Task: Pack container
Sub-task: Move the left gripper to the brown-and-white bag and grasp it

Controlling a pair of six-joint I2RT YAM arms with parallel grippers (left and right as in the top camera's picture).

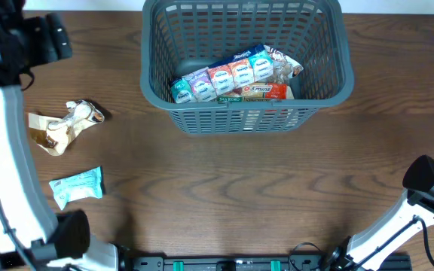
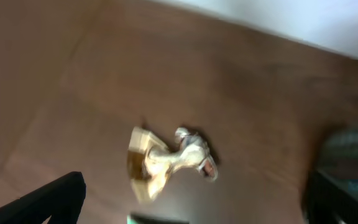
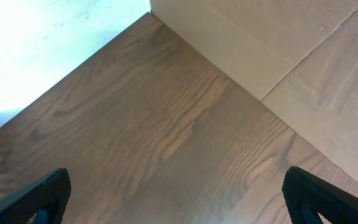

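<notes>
A: While our left gripper hangs with its jaws spread wide and nothing between them, we've got the crumpled wrapper below and just ahead of it, lined up with the gap.

B: And the container?

A: It's off to that gripper's right, well apart from the wrapper. We catch only a blurred dark edge of it at the side of the left wrist view. From overhead it already holds a row of sachets and a red packet beside them.

B: So we reckon the step in hand is picking that wrapper up. How do we do it well?

A: We come straight down with the wrapper midway between the fingers. We close across its narrow twisted waist, not the flat brown end. It looks light and crinkly, so it could skate on the table if one finger touches first.

B: What about the light blue packet?

A: That's past the wrapper on the side toward our base, apart from it. We leave it for later and take care not to nudge it.

B: Right side?

A: Our right gripper is spread open too, and empty, with only bare wood beneath it. The container lies well away, forward and to its left, out of its wrist view. We judge the left arm can manage alone: lift over the rim, then let go above the bare patch of base behind the sachets.
</notes>
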